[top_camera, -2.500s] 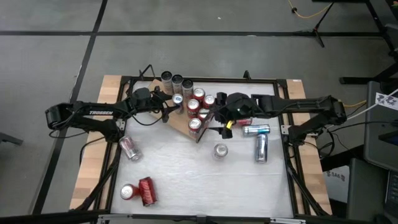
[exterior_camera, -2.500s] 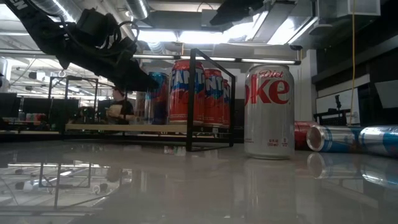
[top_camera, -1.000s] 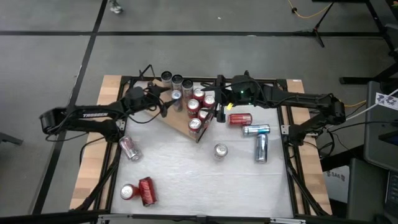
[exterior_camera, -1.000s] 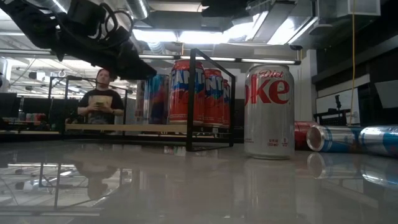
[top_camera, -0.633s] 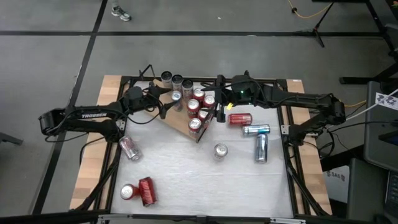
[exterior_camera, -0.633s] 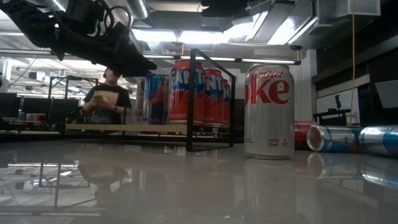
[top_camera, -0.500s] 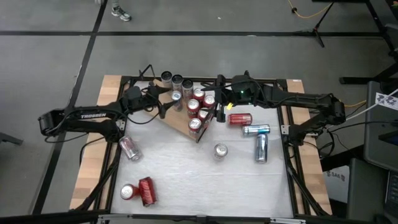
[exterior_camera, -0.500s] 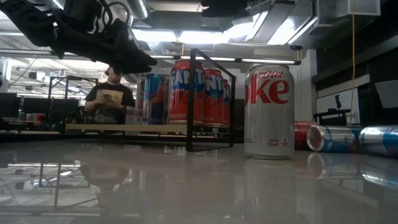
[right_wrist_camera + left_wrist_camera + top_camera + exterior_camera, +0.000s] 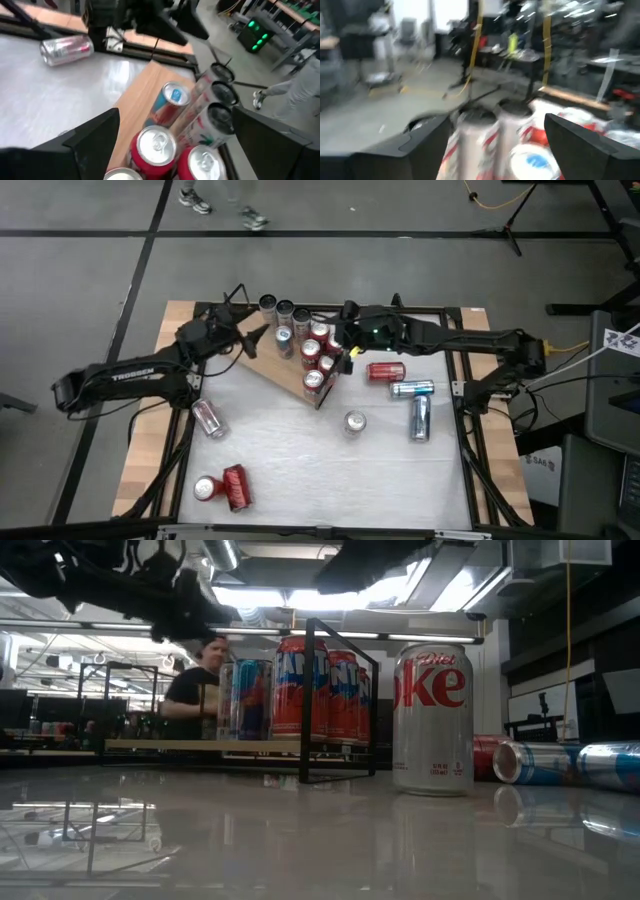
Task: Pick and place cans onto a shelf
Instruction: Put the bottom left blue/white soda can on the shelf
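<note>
White laminate covers your surface (image 9: 300,460), with pale wooden strips down both sides and a black frame round its rim. Grey floor surrounds it, crossed by dark lines, and someone's shoes (image 9: 255,220) pass along the far side; from table height you see a person (image 9: 195,690) standing behind the shelf, under bright ceiling lights.

Your shelf (image 9: 285,375) lies angled at the far middle of the surface, its thin black frame (image 9: 335,700) at the end nearer the centre. Upright cans (image 9: 315,355) crowd it, red ones near the frame end and three slim ones (image 9: 285,310) along its far edge. Off the shelf, a silver Diet Coke can (image 9: 354,422) stands alone at the centre; a red can (image 9: 386,371) and two blue-and-silver cans (image 9: 415,405) lie on their sides toward the right edge. On the left, a toppled can (image 9: 208,418) lies close to the wooden strip, and two more cans (image 9: 224,488) sit near the front left corner.

Your left pincer (image 9: 250,338) hovers at the shelf's far left end, fingers apart and empty. Your right pincer (image 9: 340,345) hangs over the red cans near the frame end, also spread wide and holding nothing. Open surface lies across the front centre and front right.
</note>
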Motion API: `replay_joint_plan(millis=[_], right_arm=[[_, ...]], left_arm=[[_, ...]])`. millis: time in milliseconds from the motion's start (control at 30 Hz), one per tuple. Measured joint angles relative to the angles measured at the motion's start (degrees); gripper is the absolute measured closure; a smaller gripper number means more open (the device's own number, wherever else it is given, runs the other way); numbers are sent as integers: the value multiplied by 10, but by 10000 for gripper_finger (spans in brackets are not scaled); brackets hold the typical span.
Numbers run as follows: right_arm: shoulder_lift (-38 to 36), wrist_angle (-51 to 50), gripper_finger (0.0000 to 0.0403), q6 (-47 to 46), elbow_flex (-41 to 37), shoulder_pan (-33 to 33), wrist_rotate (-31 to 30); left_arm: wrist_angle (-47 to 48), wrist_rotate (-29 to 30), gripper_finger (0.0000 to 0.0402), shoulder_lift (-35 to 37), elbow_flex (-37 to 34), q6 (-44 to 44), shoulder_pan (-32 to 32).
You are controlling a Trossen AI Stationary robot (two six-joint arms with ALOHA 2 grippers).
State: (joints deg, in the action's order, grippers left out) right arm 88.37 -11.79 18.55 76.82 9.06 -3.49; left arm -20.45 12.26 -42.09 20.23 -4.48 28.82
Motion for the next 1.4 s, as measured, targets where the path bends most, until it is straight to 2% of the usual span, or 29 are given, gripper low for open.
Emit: replay_joint_plan(millis=[100,233,333,500,733,1067,1400], right_arm=[[17,1,31,0,0,0,0],[35,11,31,0,0,0,0],[44,21,31,0,0,0,0],[46,24,31,0,0,0,0],[46,23,31,0,0,0,0],[46,23,31,0,0,0,1],[46,23,31,0,0,0,1]], left_arm=[[72,27,114,13,0,-41,-4],[128,34,160,9,0,-69,-19],[132,38,198,-9,0,-86,-35],[134,87,258,-51,0,-93,-57],[131,108,322,-125,0,-148,-73],[12,107,377,-226,0,-161,-73],[-89,79,401,-294,0,-179,-73]])
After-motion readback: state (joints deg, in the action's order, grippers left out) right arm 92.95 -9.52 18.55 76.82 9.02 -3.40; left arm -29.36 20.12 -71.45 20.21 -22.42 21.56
